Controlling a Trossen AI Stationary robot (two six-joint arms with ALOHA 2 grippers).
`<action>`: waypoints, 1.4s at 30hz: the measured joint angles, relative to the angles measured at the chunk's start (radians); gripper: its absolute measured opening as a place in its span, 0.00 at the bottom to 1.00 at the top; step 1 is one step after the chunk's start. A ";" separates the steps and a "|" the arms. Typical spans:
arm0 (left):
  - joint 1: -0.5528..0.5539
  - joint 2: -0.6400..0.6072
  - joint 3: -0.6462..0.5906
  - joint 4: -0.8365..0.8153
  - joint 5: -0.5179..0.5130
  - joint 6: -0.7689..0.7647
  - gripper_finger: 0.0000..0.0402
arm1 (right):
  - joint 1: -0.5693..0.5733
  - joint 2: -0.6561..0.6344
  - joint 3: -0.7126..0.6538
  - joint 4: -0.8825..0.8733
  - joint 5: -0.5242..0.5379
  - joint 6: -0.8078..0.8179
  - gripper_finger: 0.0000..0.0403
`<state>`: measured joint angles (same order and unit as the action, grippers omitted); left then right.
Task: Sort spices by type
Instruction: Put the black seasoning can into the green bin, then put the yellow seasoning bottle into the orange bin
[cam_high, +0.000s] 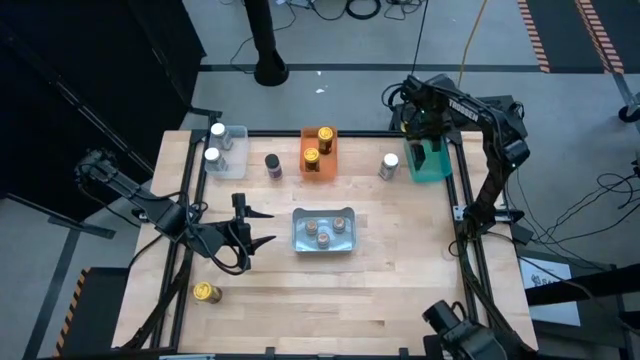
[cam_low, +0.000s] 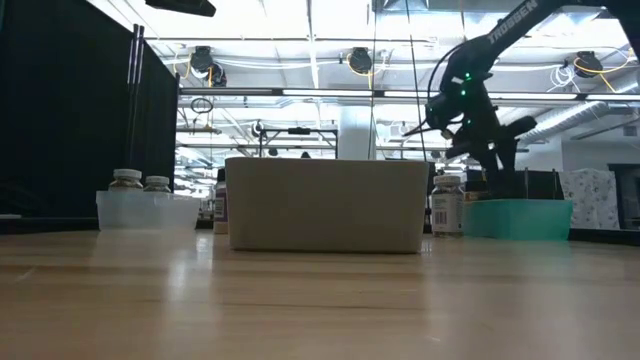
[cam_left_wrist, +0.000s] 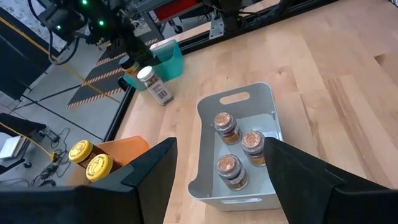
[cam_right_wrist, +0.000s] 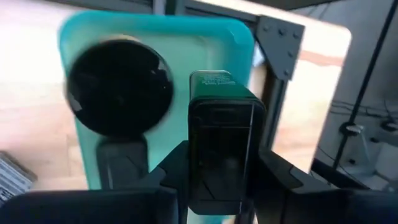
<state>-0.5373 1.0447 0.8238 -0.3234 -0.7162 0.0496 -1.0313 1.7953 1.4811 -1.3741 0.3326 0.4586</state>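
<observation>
My right gripper (cam_high: 424, 148) hangs over the teal bin (cam_high: 432, 168) at the far right, shut on a black-lidded spice jar (cam_left_wrist: 128, 63). My left gripper (cam_high: 256, 222) waits open above the table, left of the grey centre bin (cam_high: 324, 245), which has three brown-lidded jars (cam_left_wrist: 235, 149) standing in it. Two white-lidded jars (cam_high: 215, 142) stand in the clear bin at the far left. Gold-lidded jars (cam_high: 318, 145) stand in the orange bin. Standing loose on the table are a black-lidded jar (cam_high: 273, 165), a white-lidded jar (cam_high: 389, 166) and a gold-lidded jar (cam_high: 206, 292). My right gripper comes at the jar from above, pointing steeply down. The jar's black lid (cam_right_wrist: 118, 87) faces the wrist camera. The jar hangs clear of the table, above the teal bin (cam_right_wrist: 205, 37).
The black metal frame rail (cam_high: 462, 190) runs along the table's right edge, beside the teal bin. Bare wood lies along the near part of the table (cam_high: 380, 300). In the low view the centre bin (cam_low: 325, 205) blocks much of the far row.
</observation>
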 joint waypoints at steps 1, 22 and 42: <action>0.000 0.000 0.000 -0.001 0.000 -0.001 0.61 | 0.000 0.005 0.000 0.012 -0.001 -0.009 0.25; 0.000 0.000 0.000 -0.001 0.000 -0.003 0.61 | -0.029 0.016 0.000 0.064 -0.042 -0.012 0.38; 0.000 0.000 0.000 -0.001 0.000 -0.009 0.61 | 0.108 -0.154 0.000 0.123 0.014 -0.047 0.16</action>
<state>-0.5373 1.0447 0.8238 -0.3241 -0.7162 0.0402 -0.9228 1.6414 1.4811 -1.2512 0.3471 0.4114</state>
